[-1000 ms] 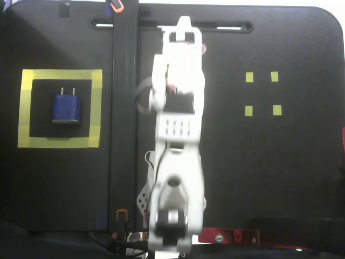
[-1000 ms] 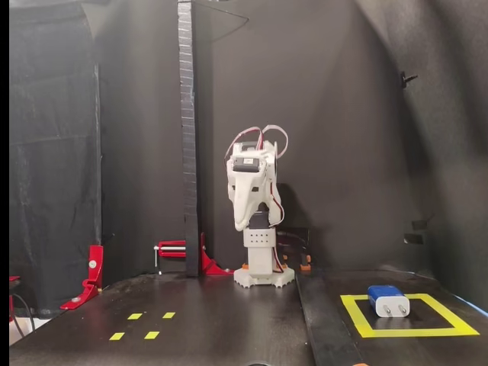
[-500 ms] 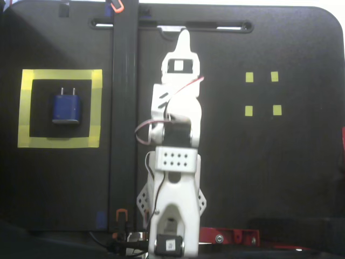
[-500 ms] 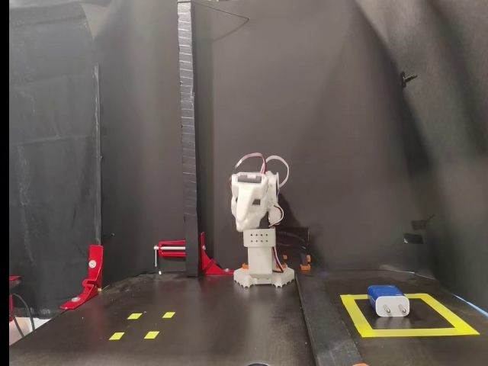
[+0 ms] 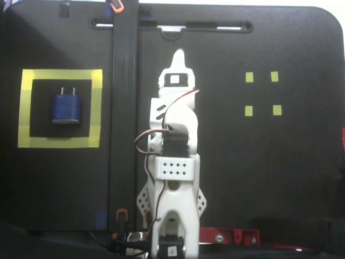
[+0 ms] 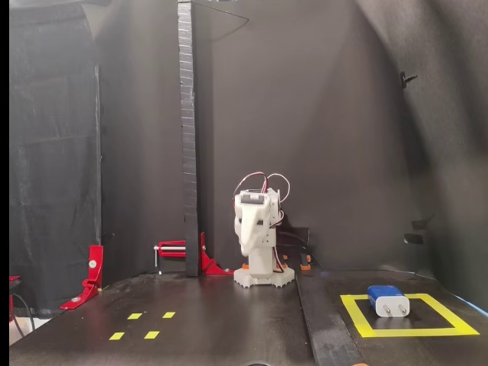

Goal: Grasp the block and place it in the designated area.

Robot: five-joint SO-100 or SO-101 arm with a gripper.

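Observation:
The dark blue block (image 5: 66, 108) lies inside the designated area (image 5: 96, 108), a square of wide yellow tape at the left of the top-down fixed view, with its two metal prongs pointing to the far edge. In the front fixed view the block (image 6: 387, 300) sits in the taped square (image 6: 358, 316) at the lower right. My gripper (image 5: 178, 55) is held out in front of the arm's base at the middle of the board, far from the block. From the front the gripper (image 6: 245, 248) points forward, tipped slightly down. Its fingers meet in one narrow tip with nothing between them.
Several tiny yellow squares (image 5: 249, 77) mark the side opposite the block, seen at the lower left from the front (image 6: 135, 316). A tall black post (image 6: 187, 152) stands beside the base, held by a red clamp (image 6: 177, 249). Another red clamp (image 6: 91, 274) sits at the left edge.
The arm has folded down and drawn back toward its base, lowering the gripper. The block has stayed put in the taped square.

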